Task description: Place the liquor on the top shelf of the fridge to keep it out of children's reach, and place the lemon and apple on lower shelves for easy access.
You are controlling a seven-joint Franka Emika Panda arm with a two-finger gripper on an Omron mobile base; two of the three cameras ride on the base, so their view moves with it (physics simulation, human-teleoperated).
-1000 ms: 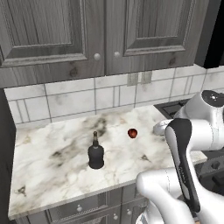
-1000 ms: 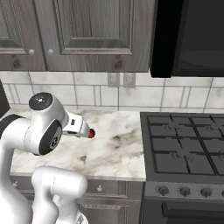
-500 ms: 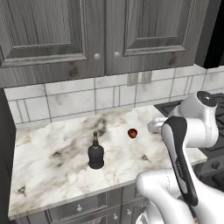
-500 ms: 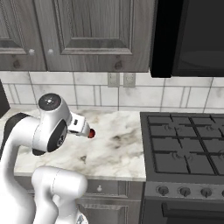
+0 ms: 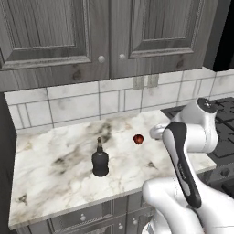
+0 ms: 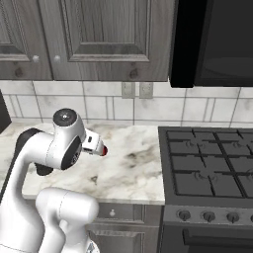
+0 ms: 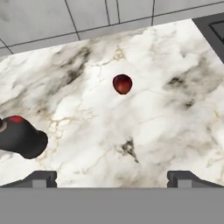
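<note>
The small dark bottle with a thin neck is cut off at the left edge of the hand view, so just its round body is seen there. The small shiny red apple is partly hidden by the arm in the right base view. Both are seen on the white marble counter, apart. The gripper is spread wide and seems to hold nothing, above the counter

This is a home kitchen, rendered rather than real. Grey wood-grain wall cupboards with round knobs hang above a pale tiled backsplash fitted with wall sockets. Below runs a white marble-patterned surface over drawers, and beside it stands a black gas stove with front knobs.
</note>
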